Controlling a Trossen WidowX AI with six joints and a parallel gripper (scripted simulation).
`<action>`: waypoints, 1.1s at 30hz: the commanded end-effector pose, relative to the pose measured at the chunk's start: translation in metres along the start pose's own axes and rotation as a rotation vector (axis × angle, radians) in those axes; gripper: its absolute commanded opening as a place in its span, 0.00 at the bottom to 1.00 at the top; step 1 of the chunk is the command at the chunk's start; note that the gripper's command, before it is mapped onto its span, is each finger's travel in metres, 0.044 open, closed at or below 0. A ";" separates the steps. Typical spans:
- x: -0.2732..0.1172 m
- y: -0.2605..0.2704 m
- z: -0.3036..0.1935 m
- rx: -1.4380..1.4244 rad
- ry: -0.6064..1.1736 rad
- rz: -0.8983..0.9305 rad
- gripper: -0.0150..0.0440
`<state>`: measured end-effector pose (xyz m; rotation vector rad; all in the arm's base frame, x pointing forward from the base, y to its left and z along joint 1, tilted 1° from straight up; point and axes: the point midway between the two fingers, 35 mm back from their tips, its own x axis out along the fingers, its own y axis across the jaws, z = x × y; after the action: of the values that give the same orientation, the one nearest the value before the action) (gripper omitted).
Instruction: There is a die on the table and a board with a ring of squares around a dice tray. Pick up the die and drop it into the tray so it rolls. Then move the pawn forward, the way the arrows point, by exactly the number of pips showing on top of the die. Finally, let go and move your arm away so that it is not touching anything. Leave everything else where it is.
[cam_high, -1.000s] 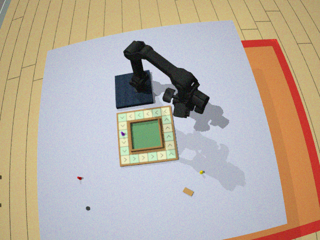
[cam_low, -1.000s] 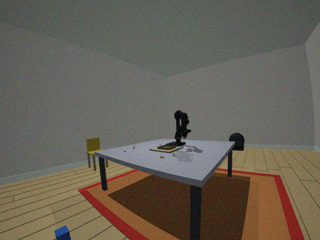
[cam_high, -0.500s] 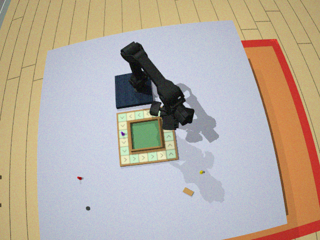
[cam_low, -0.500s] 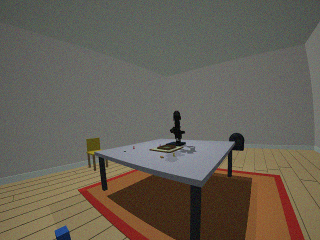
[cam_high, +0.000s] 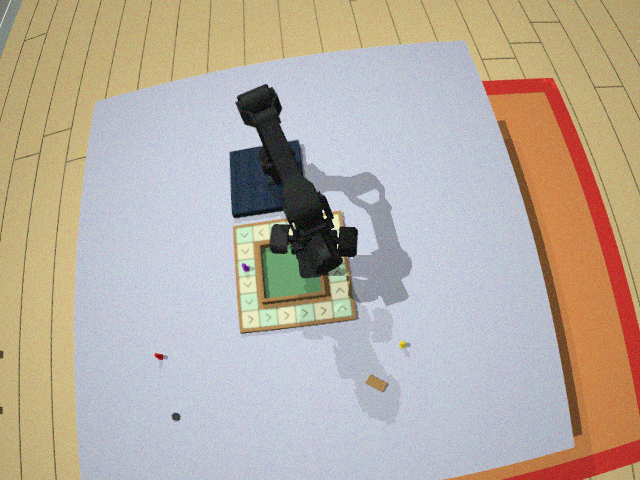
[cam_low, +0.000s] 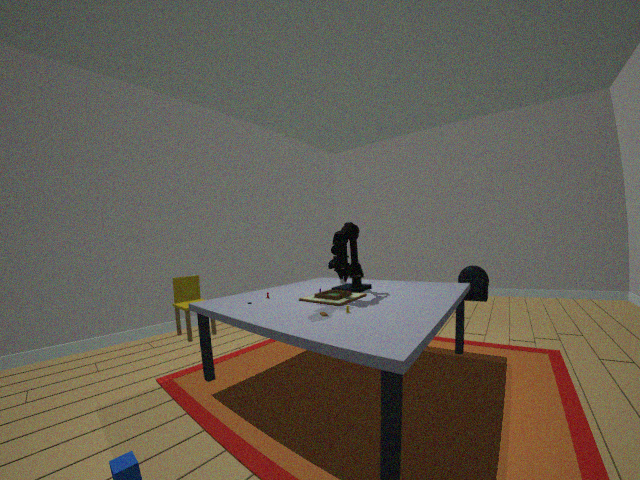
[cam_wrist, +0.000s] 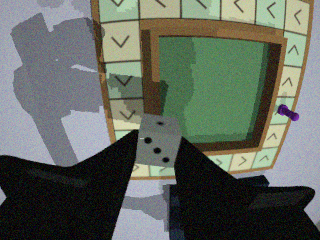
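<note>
Plain grey walls (cam_low: 155, 170) and a grey ceiling (cam_low: 320, 67) close the room over a pale plank floor (cam_low: 67, 392). The lilac bench (cam_low: 392, 325) stands on dark legs over a rug (cam_low: 330, 408) banded brown, orange and red. A yellow chair (cam_low: 185, 302) stands beyond its left corner, a blue block (cam_low: 125, 466) on the floor nearby.

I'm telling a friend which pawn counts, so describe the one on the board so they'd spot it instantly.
Find the square board with the green tray in front of the arm's dark base. The purple pawn stands on the ring's left column, beside the tray. The red pawn and the yellow pawn sit off the board.
</note>
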<state>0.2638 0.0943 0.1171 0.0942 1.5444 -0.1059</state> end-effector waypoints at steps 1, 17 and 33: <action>0.002 -0.019 0.006 -0.054 -0.010 0.001 0.25; 0.012 -0.072 0.016 -0.196 -0.016 -0.004 0.25; 0.020 -0.070 0.022 -0.195 -0.534 0.045 0.25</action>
<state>0.2775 0.0227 0.0974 -0.0519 1.1257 0.0522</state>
